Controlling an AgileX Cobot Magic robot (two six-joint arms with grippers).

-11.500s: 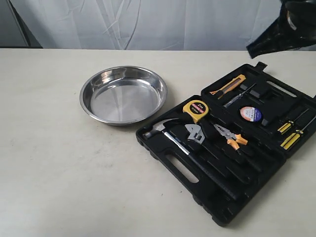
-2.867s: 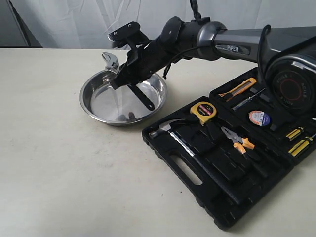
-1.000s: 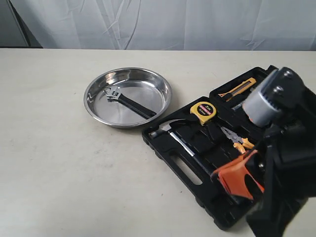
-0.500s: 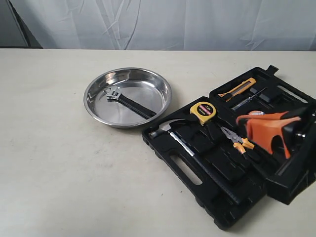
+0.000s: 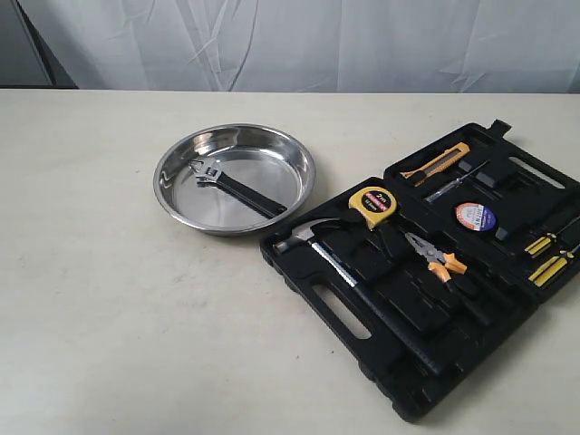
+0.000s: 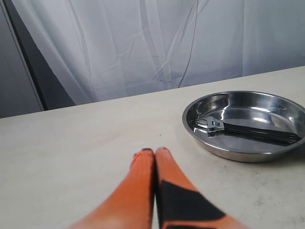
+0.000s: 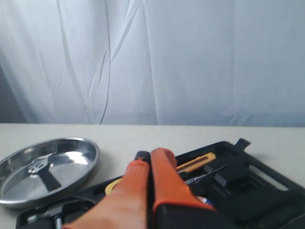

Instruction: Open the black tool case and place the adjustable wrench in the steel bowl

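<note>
**Wrench in bowl, case open: task looks done**

Case (image 5: 426, 381): black, lying open flat on the right side of the desk, both halves showing tools. Opening step is done.

Bowl (image 5: 164, 174): shiny steel, just beside the case's far-left corner, a narrow gap between them. Sits flat, upright.

Wrench (image 5: 237, 188): inside the bowl, lying on the flat bottom. Silver head points toward the bowl's left rim, and the black handle runs toward the rim nearest the case. No part hangs over the rim as far as I can tell. Placing step is done.

Left in the case, largest first: hammer (image 5: 313, 237), pliers (image 5: 430, 254), tape measure (image 5: 372, 204). Smaller items sit in the lid half.

Left claw (image 6: 154, 151): orange fingers pressed together, nothing between them, well above bare desk with the bowl off to one side. Right claw (image 7: 149, 157): also closed and empty, looking across the case toward the bowl. Neither arm shows in the exterior view, so both are clear of the work area.

Judgement: nothing is left to do except, at most, parking the arms.

Desk (image 5: 109, 344): pale cream, matte, faint scuffs, level. Curtain (image 5: 272, 45): grey-white, creased, hanging behind the far edge, with a dark strip at the far left.
</note>
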